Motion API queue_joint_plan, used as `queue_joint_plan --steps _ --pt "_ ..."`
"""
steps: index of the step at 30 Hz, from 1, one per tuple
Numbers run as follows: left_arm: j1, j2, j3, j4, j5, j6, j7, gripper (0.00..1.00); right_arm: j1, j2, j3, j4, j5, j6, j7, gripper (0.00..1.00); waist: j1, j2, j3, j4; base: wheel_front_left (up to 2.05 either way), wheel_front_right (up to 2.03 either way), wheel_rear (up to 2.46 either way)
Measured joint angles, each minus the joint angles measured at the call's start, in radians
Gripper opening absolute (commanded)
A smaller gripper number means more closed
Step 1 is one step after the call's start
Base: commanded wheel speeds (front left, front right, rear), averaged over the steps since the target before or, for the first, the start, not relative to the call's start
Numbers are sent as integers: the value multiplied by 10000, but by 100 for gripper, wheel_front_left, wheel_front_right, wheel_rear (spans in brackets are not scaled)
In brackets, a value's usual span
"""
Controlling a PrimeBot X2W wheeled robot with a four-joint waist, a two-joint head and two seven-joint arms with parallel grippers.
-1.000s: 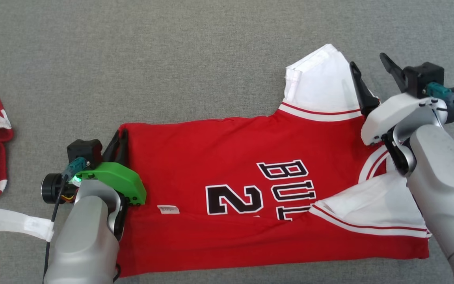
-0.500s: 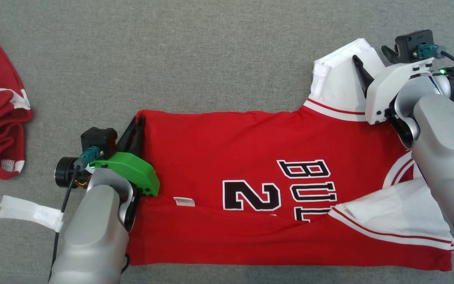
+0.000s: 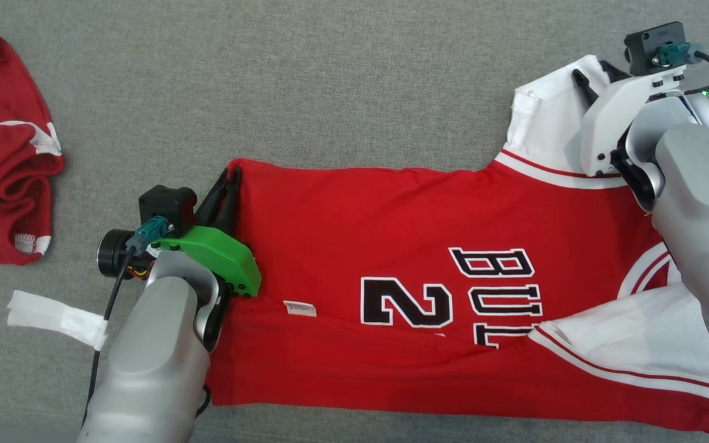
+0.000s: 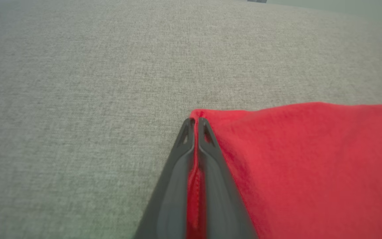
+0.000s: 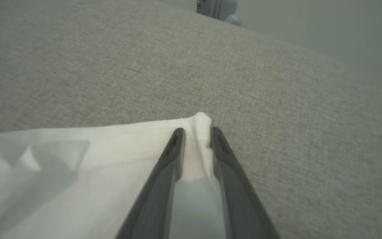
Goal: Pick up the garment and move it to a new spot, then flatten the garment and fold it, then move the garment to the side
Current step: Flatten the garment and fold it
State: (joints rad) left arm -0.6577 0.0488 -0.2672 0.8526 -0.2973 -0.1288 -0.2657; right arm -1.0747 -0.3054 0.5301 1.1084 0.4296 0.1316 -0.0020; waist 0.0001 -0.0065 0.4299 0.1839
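A red Bulls jersey [image 3: 391,234] is lying spread on the grey tabletop [image 3: 268,80], its near edge folded over the lettering. The fingers of the left gripper [image 3: 232,179] are pressing together, pinching the jersey's red hem corner. The fingers of the right gripper [image 5: 196,132] are standing partly spread, straddling the bunched corner of the far white sleeve [image 3: 545,129]. A second red garment [image 3: 4,166] is lying crumpled well apart.

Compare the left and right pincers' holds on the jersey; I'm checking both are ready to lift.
The left pincer is shut on the red corner of the jersey; the right pincer straddles a bunched white sleeve edge, jaws apart, grip unclear. The left wears a green housing, the right a white housing. Both sit at the jersey's far edge.
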Motion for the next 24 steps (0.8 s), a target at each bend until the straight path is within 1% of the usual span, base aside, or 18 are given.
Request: queue_joint_plan --steps 3,9,12,16,18,20,24 --pt "-9 -2 -12 13 -10 13 2 0 -16 25 75 63 19 2 -192 0 0 0 -29 -9 0 0 0" --pt "-10 -4 136 -123 115 67 12 0 -325 -301 -201 663 -261 2 -1705 0 0 0 -301 -124 0 0 0" --pt "-12 6 284 -261 274 67 15 0 -453 -265 -430 982 -441 2 -2190 0 0 0 -508 -227 0 0 0" --pt "16 46 470 -462 378 58 15 0 -383 -33 -654 1074 -458 2 -2477 0 0 0 -825 -412 0 0 0" --pt "136 61 552 -625 439 54 15 0 -170 105 -780 938 -366 2 -2552 0 0 0 -1006 -507 0 0 0" --pt "388 75 658 -777 447 52 15 0 150 105 -882 683 -265 2 -2577 0 -1 0 -1211 -602 0 0 0" --pt "1086 125 888 -1126 447 31 15 0 1127 -27 -1237 -621 -96 0 -2600 0 0 0 -1695 -786 0 0 0"
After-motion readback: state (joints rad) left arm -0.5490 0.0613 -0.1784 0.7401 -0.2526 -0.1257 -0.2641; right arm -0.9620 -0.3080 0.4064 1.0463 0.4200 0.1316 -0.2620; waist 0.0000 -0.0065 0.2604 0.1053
